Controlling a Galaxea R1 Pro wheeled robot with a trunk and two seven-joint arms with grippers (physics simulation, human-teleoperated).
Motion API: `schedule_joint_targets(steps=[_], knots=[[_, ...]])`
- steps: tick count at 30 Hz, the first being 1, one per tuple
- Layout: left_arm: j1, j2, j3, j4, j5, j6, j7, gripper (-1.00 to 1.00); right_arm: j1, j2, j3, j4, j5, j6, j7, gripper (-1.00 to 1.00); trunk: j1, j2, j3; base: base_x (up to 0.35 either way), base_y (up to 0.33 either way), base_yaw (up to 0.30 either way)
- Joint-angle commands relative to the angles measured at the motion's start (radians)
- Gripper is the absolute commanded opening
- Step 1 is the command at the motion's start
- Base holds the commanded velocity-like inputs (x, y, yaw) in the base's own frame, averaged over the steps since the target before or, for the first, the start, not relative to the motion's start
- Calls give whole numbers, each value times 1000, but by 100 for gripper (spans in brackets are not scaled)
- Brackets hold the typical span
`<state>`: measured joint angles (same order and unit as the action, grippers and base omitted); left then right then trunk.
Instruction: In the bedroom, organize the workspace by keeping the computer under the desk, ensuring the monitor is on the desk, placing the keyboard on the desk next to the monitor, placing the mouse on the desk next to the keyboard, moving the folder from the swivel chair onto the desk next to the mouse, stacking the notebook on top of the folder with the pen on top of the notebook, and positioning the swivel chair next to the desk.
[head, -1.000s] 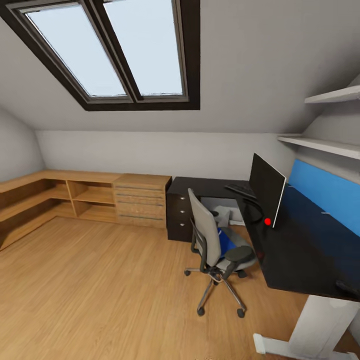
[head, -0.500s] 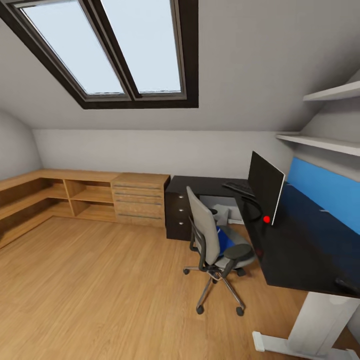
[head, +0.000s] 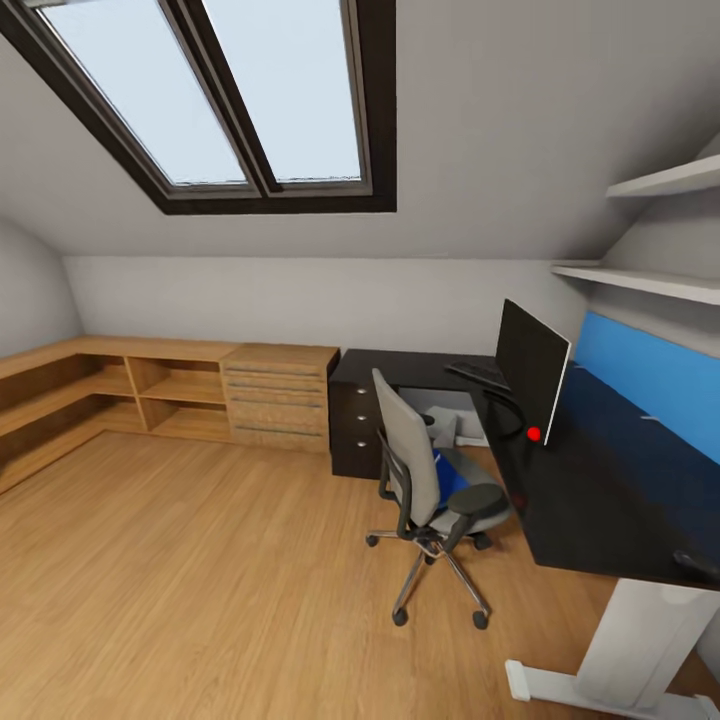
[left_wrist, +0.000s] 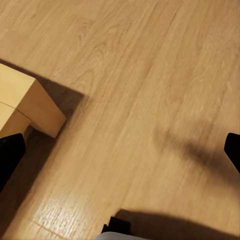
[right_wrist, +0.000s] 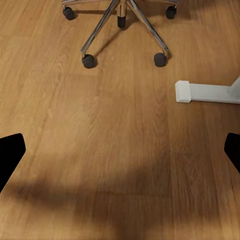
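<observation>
Head view: an attic bedroom with a skylight and a wood floor. A long black L-shaped table (head: 600, 510) runs along the right wall with a blue back panel. The wide black monitor (head: 533, 372) stands on the table, so that part of the task looks done. Just beyond it lies the flat black keyboard (head: 478, 375), on the table near the monitor. A small dark object at the table's near edge may be the mouse (head: 697, 561), well apart from the keyboard; it is too small to be sure. The grey swivel chair (head: 432, 487) stands close against the table, and the bright blue folder (head: 451, 479) lies on its seat, not yet moved. A silver-grey shape under the table behind the chair is probably the computer (head: 447, 431). No notebook or pen can be made out. Judging from this, the folder, notebook, pen and probably the mouse are left to do. Left wrist view: the left gripper (left_wrist: 120, 150) points down at bare wood floor beside a light wooden furniture corner (left_wrist: 27, 107); its dark fingertips sit at opposite edges, spread wide, holding nothing. Right wrist view: the right gripper (right_wrist: 120, 150) is likewise spread wide and empty above the floor, with the chair's chrome base (right_wrist: 121, 25) and the table's white foot (right_wrist: 205, 92) ahead.
</observation>
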<state>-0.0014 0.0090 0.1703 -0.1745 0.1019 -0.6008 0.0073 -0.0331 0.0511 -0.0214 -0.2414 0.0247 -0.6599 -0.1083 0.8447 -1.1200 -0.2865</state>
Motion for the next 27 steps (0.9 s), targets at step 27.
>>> schedule_joint_targets(steps=[27], knots=[[0,0,-6,1,10,-2,0,100,-1,0,-4,1,3,-1,-4,100,104,-190,-91,0,0,-160]])
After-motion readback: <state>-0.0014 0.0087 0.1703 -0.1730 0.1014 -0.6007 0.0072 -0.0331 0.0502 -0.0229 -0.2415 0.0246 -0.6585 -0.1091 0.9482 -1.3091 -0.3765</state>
